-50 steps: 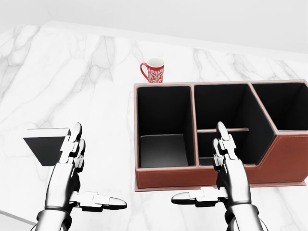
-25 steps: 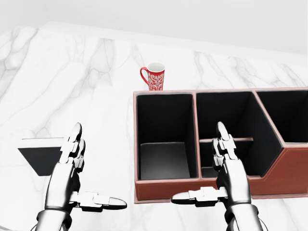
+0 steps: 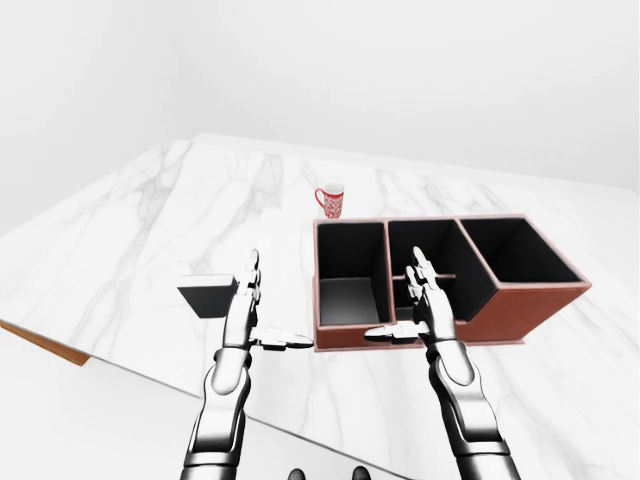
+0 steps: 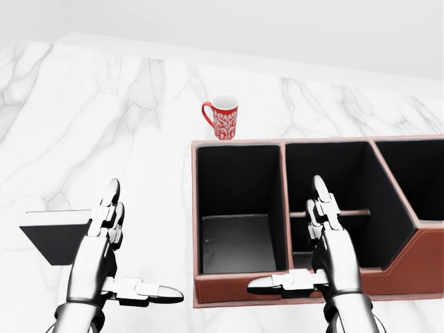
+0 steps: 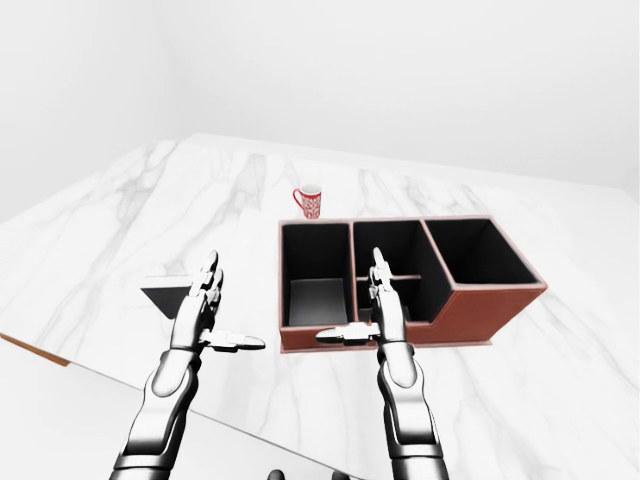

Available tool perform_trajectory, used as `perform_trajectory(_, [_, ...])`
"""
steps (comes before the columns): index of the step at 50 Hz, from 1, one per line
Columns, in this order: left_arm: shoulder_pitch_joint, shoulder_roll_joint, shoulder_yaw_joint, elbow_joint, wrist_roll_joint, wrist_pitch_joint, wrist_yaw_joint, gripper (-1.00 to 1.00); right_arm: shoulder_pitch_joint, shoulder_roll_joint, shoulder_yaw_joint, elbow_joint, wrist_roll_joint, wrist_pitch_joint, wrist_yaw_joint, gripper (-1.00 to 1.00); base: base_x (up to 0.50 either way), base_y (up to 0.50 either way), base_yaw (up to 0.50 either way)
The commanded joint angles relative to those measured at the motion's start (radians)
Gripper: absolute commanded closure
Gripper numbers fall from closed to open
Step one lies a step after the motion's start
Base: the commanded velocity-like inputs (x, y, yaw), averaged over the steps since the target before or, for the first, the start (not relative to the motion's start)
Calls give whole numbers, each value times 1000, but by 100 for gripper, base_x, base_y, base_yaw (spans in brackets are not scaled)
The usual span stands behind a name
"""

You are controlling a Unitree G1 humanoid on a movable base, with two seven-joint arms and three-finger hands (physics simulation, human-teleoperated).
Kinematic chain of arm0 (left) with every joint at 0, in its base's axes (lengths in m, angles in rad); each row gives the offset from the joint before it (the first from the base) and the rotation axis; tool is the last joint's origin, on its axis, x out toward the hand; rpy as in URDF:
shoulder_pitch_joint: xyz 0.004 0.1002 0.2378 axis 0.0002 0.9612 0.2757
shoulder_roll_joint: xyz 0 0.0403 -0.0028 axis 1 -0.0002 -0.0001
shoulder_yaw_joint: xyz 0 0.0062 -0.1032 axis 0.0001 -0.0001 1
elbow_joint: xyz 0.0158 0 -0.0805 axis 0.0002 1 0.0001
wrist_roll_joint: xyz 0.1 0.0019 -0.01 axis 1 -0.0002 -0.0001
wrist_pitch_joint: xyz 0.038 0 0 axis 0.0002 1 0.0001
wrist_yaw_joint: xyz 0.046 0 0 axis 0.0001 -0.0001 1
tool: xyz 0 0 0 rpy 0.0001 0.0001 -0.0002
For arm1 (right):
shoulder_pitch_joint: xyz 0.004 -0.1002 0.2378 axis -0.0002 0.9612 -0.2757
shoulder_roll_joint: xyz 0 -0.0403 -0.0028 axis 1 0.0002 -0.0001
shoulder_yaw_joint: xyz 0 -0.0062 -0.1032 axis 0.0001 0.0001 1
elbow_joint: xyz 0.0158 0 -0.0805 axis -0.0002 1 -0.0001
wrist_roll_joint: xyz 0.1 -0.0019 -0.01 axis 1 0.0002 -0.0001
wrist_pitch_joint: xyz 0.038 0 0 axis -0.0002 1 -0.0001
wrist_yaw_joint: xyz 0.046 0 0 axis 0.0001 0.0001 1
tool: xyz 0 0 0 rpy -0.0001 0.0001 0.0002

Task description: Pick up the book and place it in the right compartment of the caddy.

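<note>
Both hands are raised over the marble table (image 3: 130, 250), palms inward, fingers straight and spread, thumbs pointing toward each other, holding nothing. The left hand (image 4: 100, 260) stands just in front of the book (image 4: 52, 232), a dark thing standing upright on the table at the head view's left, partly hidden by the fingers; I cannot tell whether they touch. The right hand (image 4: 326, 250) stands before the caddy (image 3: 520, 305), a brown box with black compartments, all empty, the right one included. A red patterned mug (image 4: 222, 116) stands just beyond the caddy's left end.
</note>
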Motion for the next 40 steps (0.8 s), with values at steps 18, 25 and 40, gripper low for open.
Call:
perform_trajectory(18, [2, 4, -10, 10, 31, -15, 8, -100, 1, 0, 1, -4, 0, 1, 2, -100, 1, 0, 0])
perform_trajectory(25, [20, 3, -20, -38, 59, -34, 6, -100, 14, 1, 23, -21, -38, -18, 2, -100, 0, 0, 0])
perform_trajectory(40, [-92, 142, 55, -436, 413, 141, -158, -100, 59, 12, 47, -113, -57, 6, 10, -100, 0, 0, 0])
